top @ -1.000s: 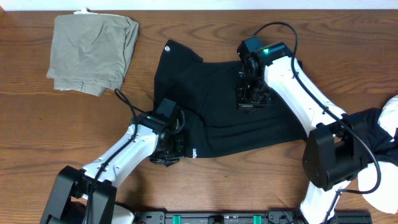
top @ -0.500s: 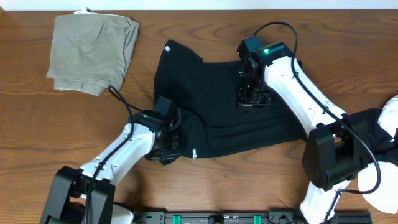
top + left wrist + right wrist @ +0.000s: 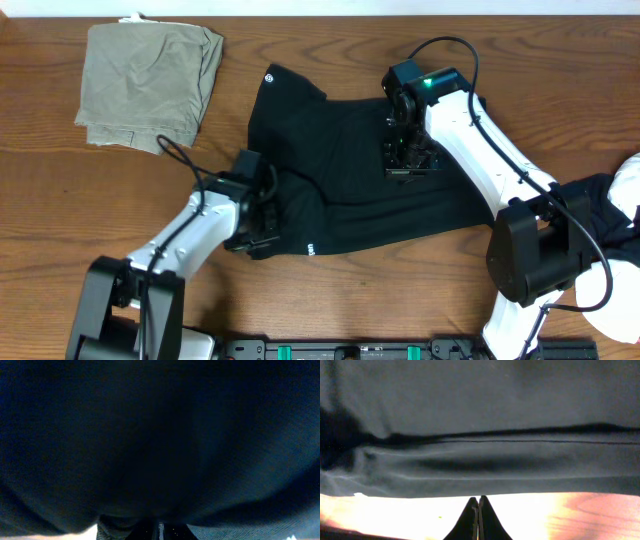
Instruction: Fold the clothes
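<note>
Status: early in the job, nothing black is folded yet. The table [image 3: 40, 200] carries one black garment [image 3: 350, 190] spread over its middle, running from near the far edge down toward the near edge. It lies mostly flat but rumpled, with the outline uneven and no clean fold line, so I'd call this first-fold or straightening stage. The khaki garment [image 3: 150, 85] at the far-left corner is already folded and isn't part of this job. A black-and-white heap [image 3: 605, 195] sits bunched at the right edge behind the right arm, untouched by the look of it, so at least one more piece is queued. The left gripper [image 3: 262, 228] is at the black garment's near-left edge with its jaws closed. Its wrist view is nothing but dark fabric, so I read it as pinching the hem. The right gripper [image 3: 405, 165] is over the garment's right-middle, fingers together with nothing visible between them; can't tell whether it's pinning the cloth. Small stuff: round white logo [image 3: 269, 75] face up at the far-left tip of the garment, small white print [image 3: 309, 250] at the near hem just beside the left gripper. Left to do: all folds on this piece, then the heap.
</note>
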### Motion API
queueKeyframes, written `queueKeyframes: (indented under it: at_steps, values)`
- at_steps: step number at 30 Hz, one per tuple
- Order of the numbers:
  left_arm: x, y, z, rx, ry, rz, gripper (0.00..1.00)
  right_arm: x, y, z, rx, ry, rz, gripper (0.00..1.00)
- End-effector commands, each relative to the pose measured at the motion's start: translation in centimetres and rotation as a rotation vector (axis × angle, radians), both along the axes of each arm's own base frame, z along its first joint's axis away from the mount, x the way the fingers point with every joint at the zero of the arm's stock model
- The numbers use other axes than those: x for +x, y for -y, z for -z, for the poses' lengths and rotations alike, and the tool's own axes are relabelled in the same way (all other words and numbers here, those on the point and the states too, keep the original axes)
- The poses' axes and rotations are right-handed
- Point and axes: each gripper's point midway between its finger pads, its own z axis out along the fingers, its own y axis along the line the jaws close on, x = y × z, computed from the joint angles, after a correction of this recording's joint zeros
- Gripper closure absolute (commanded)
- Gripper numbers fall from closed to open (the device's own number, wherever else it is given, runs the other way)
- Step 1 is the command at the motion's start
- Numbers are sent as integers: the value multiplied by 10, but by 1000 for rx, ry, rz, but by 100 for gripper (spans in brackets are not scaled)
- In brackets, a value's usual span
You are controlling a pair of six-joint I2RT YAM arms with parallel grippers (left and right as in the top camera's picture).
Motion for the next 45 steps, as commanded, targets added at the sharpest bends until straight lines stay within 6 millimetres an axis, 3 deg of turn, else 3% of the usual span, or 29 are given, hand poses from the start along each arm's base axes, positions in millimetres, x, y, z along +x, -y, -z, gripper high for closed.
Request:
queueKeyframes:
  at_steps: [1,17,23,27,33,39,45]
  values:
    - [-1,-26,8,47,-46,-62,94,2,8,-8,-41,33,-18,99]
    - [10,-103,4,38,-53,-282,93,2,18,-9,-56,23,6,99]
    - [20,-116,-11,36,-42,-316,94,-10,23,-20,-71,3,36,99]
    - [28,-114,-29,33,-31,-278,94,-15,16,-42,-30,55,27,99]
    - [36,-91,-59,-46,23,-239,86,-35,-28,-67,111,109,-154,98]
    - [32,-41,-71,-179,30,-124,83,-52,-77,-46,133,126,-216,98]
    - [30,-18,-63,-179,12,-108,84,-63,-105,-13,191,106,-112,98]
